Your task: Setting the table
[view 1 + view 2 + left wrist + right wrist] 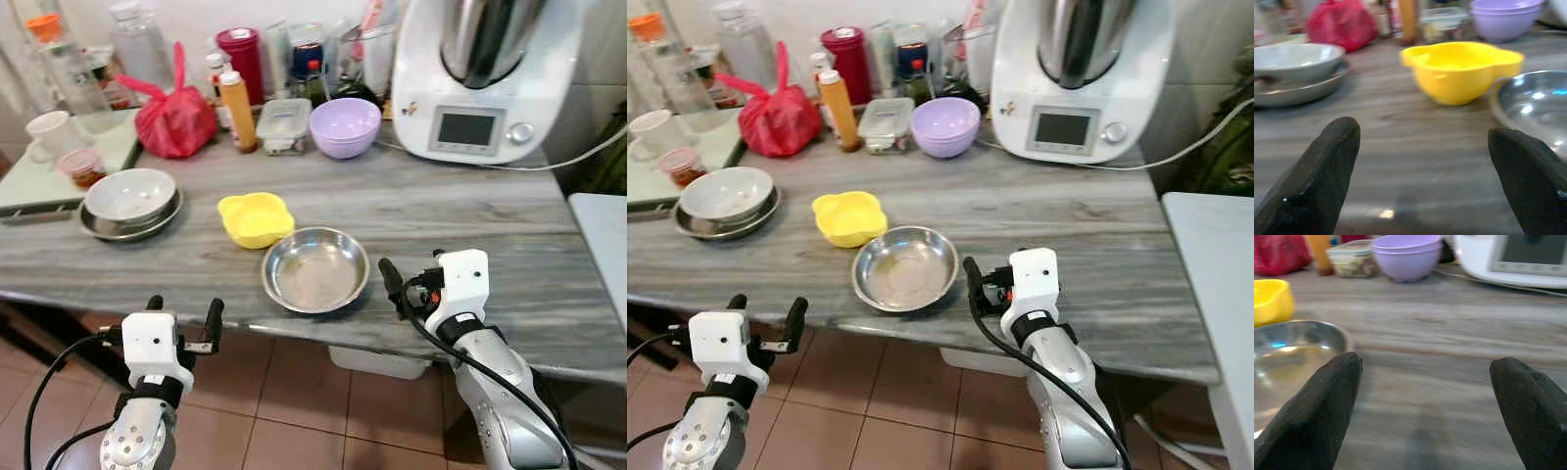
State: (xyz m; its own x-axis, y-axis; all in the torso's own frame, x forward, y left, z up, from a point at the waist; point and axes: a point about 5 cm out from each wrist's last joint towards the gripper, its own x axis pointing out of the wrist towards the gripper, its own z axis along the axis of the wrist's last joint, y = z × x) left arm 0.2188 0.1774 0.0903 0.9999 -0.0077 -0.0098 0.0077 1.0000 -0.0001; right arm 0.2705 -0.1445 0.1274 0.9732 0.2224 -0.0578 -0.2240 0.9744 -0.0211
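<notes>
**Bowls on the grey counter**

Centrally, a round shiny steel bowl [315, 268] sits on the streaked counter [470, 211]; a lobed yellow bowl [255, 217] touches it at 10 o'clock. Left gripper [183, 318] and right gripper [411, 277] hover spread, empty.

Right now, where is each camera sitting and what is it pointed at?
Left and right eye: on the head, looking down at the grey table, both arms showing.
Left wrist: along the open left hand toward the yellow bowl.
Right wrist: along the open right hand across the tabletop.
All share the steel bowl.
</notes>
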